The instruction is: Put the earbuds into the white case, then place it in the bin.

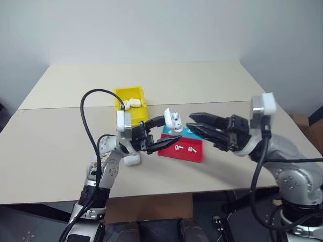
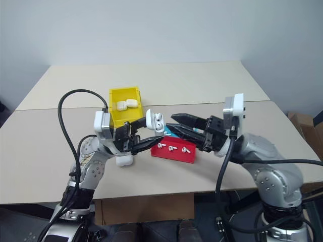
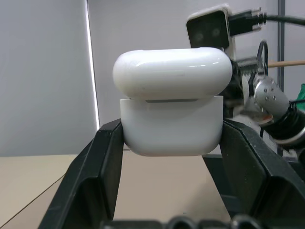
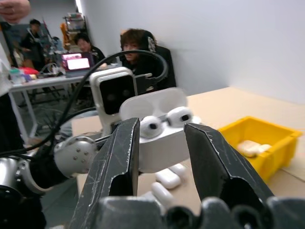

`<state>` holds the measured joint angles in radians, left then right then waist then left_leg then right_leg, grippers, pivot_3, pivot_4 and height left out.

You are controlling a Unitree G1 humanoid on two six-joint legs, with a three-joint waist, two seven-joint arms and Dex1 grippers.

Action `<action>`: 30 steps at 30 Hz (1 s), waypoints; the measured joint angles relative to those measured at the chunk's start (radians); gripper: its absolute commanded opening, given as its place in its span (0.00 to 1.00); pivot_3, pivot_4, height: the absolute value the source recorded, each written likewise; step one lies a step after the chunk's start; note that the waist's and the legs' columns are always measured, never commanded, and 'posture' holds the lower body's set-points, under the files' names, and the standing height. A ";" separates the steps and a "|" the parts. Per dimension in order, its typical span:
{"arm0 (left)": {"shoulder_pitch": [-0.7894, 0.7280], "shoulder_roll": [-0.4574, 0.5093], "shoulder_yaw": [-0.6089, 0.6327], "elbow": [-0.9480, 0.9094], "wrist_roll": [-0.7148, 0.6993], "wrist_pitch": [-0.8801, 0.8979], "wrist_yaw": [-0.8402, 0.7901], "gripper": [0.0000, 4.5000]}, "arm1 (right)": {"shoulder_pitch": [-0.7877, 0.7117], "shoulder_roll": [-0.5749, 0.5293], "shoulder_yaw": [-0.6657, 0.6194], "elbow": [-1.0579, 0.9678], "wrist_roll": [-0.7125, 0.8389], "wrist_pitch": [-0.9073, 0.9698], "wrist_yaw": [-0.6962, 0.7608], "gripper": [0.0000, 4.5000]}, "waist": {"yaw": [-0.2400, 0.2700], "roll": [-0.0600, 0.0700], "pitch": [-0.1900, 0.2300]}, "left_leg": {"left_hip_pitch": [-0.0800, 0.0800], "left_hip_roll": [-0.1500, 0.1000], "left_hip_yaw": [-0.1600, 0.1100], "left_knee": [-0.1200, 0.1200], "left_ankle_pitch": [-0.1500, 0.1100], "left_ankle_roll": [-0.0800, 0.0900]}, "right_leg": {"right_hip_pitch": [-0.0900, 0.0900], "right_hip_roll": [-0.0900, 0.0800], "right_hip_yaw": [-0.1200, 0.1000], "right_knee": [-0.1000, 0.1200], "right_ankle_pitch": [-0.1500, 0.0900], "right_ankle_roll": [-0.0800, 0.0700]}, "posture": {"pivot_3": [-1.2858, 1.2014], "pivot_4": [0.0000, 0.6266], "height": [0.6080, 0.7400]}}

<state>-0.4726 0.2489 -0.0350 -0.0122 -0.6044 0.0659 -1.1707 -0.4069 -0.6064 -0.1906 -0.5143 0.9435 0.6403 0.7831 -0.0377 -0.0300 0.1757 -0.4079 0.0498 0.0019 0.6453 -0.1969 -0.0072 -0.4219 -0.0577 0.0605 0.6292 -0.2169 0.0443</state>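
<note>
Left gripper (image 1: 170, 132) clamped on white case (image 1: 173, 120), lid up, two earbuds (image 4: 166, 121) seated inside. Right gripper (image 1: 192, 124) parted, empty, tips just beside case. Yellow bin (image 1: 138, 98) behind left gripper.

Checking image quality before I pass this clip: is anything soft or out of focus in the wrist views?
Left wrist view: the case is sharp, the right arm behind it softer. Right wrist view: the gripper's fingers are blurred up close, the open case with both earbuds reads well enough, and the people behind are soft.
</note>
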 measured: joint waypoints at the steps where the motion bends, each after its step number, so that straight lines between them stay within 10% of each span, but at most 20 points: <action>1: 0.000 0.001 -0.003 0.019 0.017 -0.002 0.000 0.62 | -0.035 -0.039 -0.007 0.011 0.002 0.008 0.000 0.43 | -0.001 0.000 0.000 | 0.000 0.000 0.000 0.000 0.000 0.000 | 0.000 0.000 0.000 0.000 0.000 0.000 | 0.52 0.24 1.00; 11: -0.132 -0.017 -0.027 0.213 0.124 -0.080 -0.004 0.62 | -0.439 -0.222 0.112 0.155 0.023 0.327 -0.060 0.01 | 0.002 0.000 0.000 | -0.003 -0.001 0.001 0.000 0.000 0.000 | -0.003 0.000 0.002 -0.001 0.000 -0.001 | 0.52 0.24 1.00; 30: -0.233 -0.104 -0.042 0.394 0.203 -0.220 -0.038 0.62 | -0.652 -0.187 0.379 0.186 -0.189 0.395 0.065 0.01 | 0.012 0.000 0.000 | -0.007 -0.001 0.001 0.000 0.000 0.001 | -0.005 -0.001 0.000 -0.002 0.004 -0.005 | 0.52 0.24 1.00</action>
<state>-0.7057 0.1446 -0.0770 0.3817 -0.4012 -0.1539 -1.2090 -1.0585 -0.7935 0.1887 -0.3281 0.7549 1.0356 0.8486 -0.0252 -0.0301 0.1758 -0.4151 0.0492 0.0025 0.6450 -0.1973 -0.0065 -0.4269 -0.0586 0.0609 0.6268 -0.2134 0.0396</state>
